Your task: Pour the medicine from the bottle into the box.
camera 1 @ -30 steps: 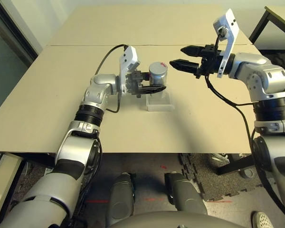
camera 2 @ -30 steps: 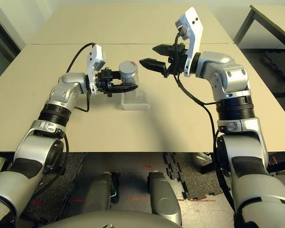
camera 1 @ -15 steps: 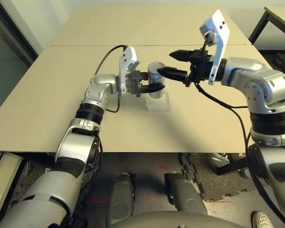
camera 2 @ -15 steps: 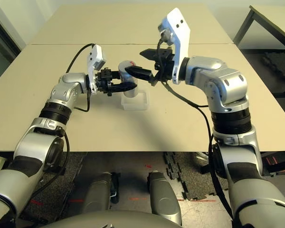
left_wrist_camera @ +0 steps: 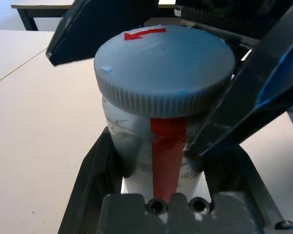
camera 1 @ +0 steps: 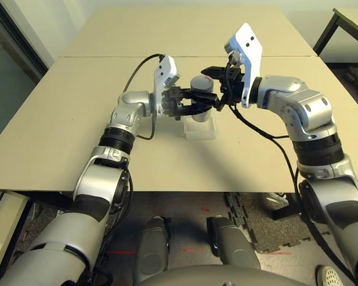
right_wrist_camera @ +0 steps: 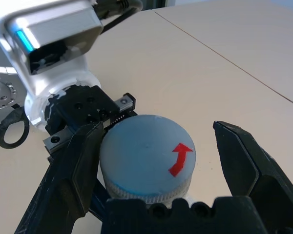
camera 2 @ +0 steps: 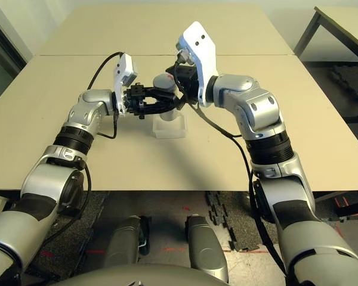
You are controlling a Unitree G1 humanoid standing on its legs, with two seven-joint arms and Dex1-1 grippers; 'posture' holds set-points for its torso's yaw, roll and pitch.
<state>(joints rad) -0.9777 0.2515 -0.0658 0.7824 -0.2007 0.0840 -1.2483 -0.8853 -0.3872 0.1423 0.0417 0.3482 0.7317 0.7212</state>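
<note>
My left gripper (camera 1: 200, 102) is shut on the bottle (left_wrist_camera: 167, 163), a silvery-grey cylinder with a red stripe, and holds it upright just above the box (camera 1: 200, 127). A grey ribbed cap (right_wrist_camera: 147, 157) with a red arrow sits on the bottle. My right gripper (right_wrist_camera: 157, 130) is open and reaches in from the right. One of its fingers (right_wrist_camera: 83, 163) stands on each side of the cap, with gaps between. The box is clear plastic and rests on the table (camera 1: 77, 119). The medicine is hidden.
The tan table has a seam (camera 1: 95, 57) running across behind the arms. The left arm's cable arcs behind its wrist, and the right arm's cable hangs below the arm. A dark-legged second table (camera 1: 331, 27) stands at the far right, with black floor mats (camera 1: 250, 220) beyond the front edge.
My right arm has swung left from open air to the bottle, and its open fingers now bracket the cap. The left gripper has kept the bottle over the box.
</note>
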